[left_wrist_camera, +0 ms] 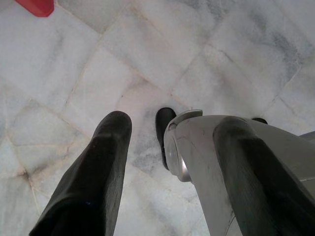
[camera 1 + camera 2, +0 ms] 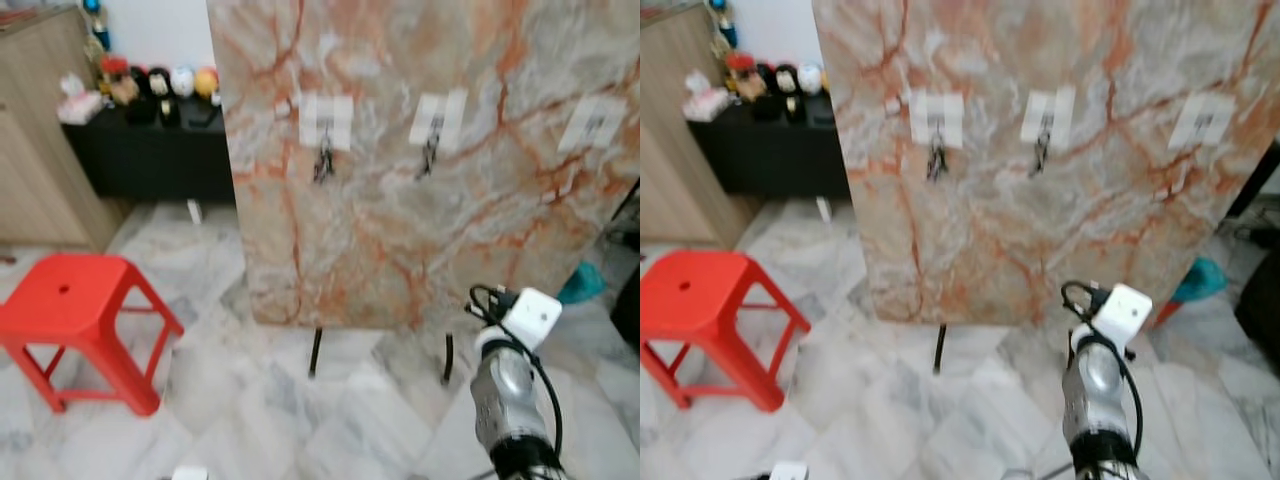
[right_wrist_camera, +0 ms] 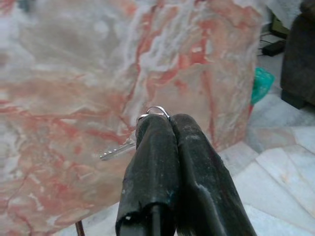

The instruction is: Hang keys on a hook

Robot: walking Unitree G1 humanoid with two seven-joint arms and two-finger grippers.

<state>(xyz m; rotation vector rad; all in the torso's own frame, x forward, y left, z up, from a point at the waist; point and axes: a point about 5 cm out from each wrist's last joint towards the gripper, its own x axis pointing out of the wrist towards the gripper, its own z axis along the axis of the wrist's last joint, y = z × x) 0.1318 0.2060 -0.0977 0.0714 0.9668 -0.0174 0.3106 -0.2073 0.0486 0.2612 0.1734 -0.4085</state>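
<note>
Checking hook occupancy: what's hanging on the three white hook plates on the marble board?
Left plate and middle plate each carry dark hanging keys. Right plate looks bare, though blurred. The right gripper pinches a key.

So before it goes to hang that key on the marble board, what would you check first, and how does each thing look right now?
1. Key held: ok. The right gripper is shut on the key.
2. Key ring reachable for a hook: cannot tell; only a sliver of the ring shows above the fingertips.
3. Free hook: ok. The right-hand hook looks bare; the left hook and middle hook carry keys.
4. Board within reach: ok; the board stands close ahead.
5. Left gripper out of the way: ok, open over the floor.
</note>
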